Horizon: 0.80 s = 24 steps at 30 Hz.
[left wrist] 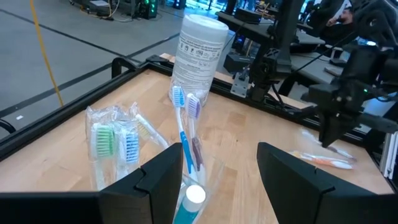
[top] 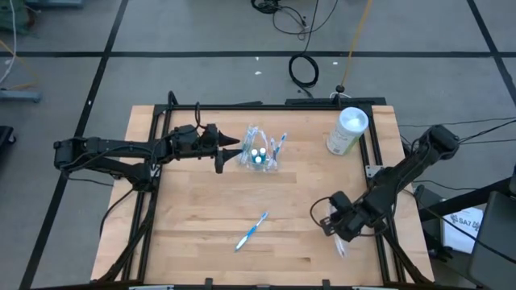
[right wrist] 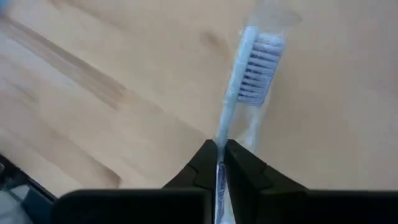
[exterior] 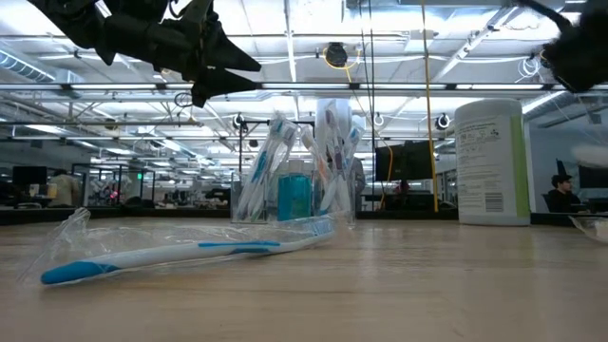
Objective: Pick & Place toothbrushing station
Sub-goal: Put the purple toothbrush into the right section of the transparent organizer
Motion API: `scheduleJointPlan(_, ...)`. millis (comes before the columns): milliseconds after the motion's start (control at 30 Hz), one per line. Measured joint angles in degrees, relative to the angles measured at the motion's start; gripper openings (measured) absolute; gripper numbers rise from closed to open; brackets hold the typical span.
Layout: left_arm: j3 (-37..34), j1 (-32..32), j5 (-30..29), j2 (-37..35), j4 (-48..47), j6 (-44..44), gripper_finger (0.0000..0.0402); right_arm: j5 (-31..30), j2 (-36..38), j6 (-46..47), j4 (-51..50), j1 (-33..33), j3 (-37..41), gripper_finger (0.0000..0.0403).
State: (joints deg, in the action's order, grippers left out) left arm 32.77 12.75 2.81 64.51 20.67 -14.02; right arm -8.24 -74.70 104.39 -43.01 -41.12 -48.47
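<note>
The toothbrushing station, that little clear container, stands upright on the table just ahead of the left gripper, already bristling with brushes that lean out of its open top, so it looks like the drop-off point and not the thing being carried. The left gripper hangs above and beside it with its fingers spread and nothing between them; in the left wrist view its two dark fingers frame the container's rim, which reads to me as a steadying or waiting pose, ready to brace the light plastic if it gets nudged. Further out, well away from that gripper and near the table's front, a blue-and-white toothbrush lies flat in its clear wrapper, untouched and probably next in line. Over on the other side, the right gripper is a little above the table surface, far from the station, and it is clamped tight on the handle of a wrapped toothbrush; the bristle head sticks straight out ahead of the pinched fingertips, with the film crinkling alongside. Gripping at the handle end makes sense, since the brush can then be lowered into the container. Whether the brush is off the wood I cannot tell. Beyond the right gripper, by the far table edge, a white canister stands clear of the likely path.
</note>
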Motion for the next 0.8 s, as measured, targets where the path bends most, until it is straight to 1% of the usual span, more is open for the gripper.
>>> scheduleJointPlan(67, 0.0, 0.0, 0.0, 0.0, 0.12, 0.0, 0.0214, -4.76, 0.84, -4.74, 0.39, 1.34, -0.44, 0.0013)
scheduleJointPlan(167, 0.0, 0.0, 0.0, 0.0, 0.23, 0.02, 0.0214, -15.28, 2.3, -15.33, 4.54, 4.08, -0.5, 0.0014)
scheduleJointPlan(267, 0.0, 0.0, 0.0, 0.0, 0.24, -0.15, 0.0214, -25.47, 3.0, -32.03, 13.06, 7.34, -0.55, 0.0014)
scheduleJointPlan(367, 0.0, 0.0, 0.0, 0.0, 0.22, -0.24, 0.0214, -31.69, 3.04, -53.63, 25.61, 11.13, -0.57, 0.0015)
scheduleJointPlan(467, 0.0, 0.0, 0.0, 0.0, 0.22, -0.26, 0.0214, -35.15, 2.49, -74.84, 39.92, 15.15, -0.6, 0.0015)
scheduleJointPlan(600, 0.0, 0.0, 0.0, 0.0, 0.2, -0.28, 0.0214, -35.27, 0.7, -97.44, 58.27, 20.41, -0.64, 0.0015)
scheduleJointPlan(667, 0.0, 0.0, 0.0, 0.0, 0.2, -0.28, 0.0214, -35.23, -0.7, -105.25, 65.14, 22.97, -0.66, 0.0015)
scheduleJointPlan(700, 0.0, 0.0, 0.0, 0.0, 0.2, -0.28, 0.0214, -35.21, -1.33, -107.78, 66.92, 24.04, -0.66, 0.0015)
scheduleJointPlan(800, 0.0, 0.02, 0.02, 0.0, 0.17, -0.28, 0.0214, -35.09, -3.74, -109.58, 69.1, 27.45, -0.66, 0.0015)
